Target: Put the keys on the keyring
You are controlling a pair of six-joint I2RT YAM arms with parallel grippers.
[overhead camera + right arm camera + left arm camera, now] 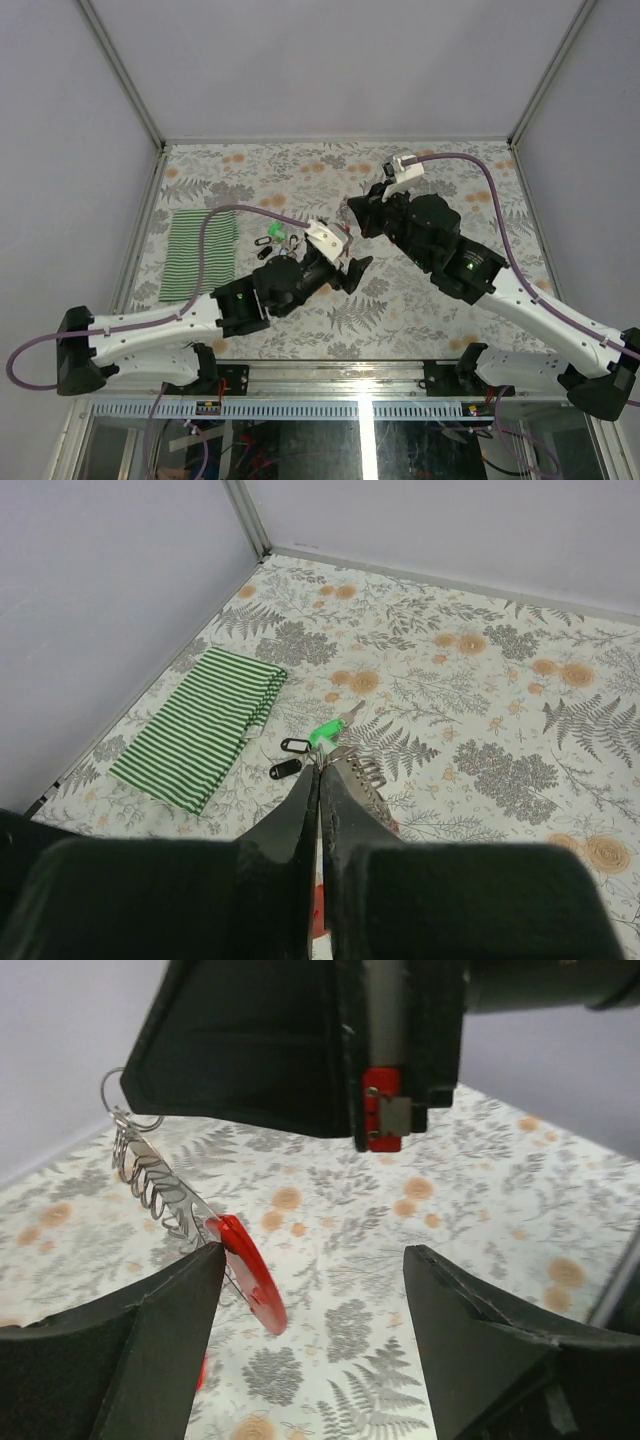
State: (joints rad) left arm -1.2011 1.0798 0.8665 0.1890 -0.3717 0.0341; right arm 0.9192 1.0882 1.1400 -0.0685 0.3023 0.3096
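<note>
Keys lay loose on the flowered worktop in the overhead view, one green-tagged and others black-tagged. They sat just right of the striped cloth, to the left of both tools and nearer the left arm, which ran close beside them. The left tool and the right tool faced each other near the middle, well apart from the keys. What hung between them was too small to tell from above. From the left wrist, the left tool's jaws stood released with nothing between them. The right tool hung overhead gripping the keyring, a wire with a row of loops and a red tab. Its long axis slanted down from upper left toward the left finger. From the right wrist, the right tool was clenched on that looped wire. The tagged keys lay on the worktop beyond its tips, seemingly none threaded yet. No container showed.
</note>
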